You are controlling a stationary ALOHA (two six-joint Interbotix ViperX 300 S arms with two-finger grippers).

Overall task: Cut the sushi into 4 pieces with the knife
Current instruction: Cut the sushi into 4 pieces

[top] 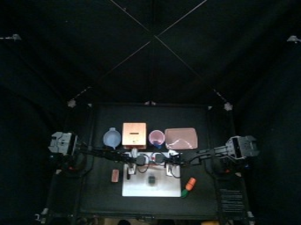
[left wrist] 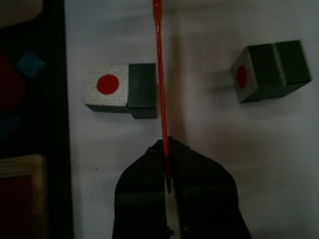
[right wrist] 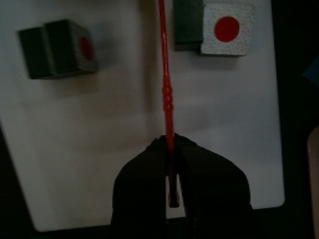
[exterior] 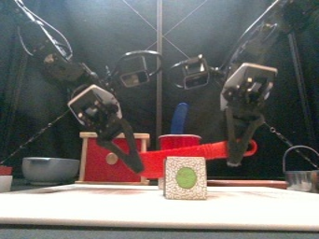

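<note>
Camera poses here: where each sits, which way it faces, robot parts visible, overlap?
Top: high above, looking down at the white board; left arm, right arm enter.
Front: table's front edge, level toward a sushi piece; left pincer and right pincer show.
Left wrist: left arm, past the left pincer onto the board.
Right wrist: same, right pincer.
Shared: both wrist views show the red knife.

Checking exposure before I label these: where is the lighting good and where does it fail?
Top view: mostly dark, only the white board catches light. Front view: the sushi piece is evenly lit against dark curtains. Left wrist view: the left fingers are black shapes without detail, but the red knife stands out.
</note>
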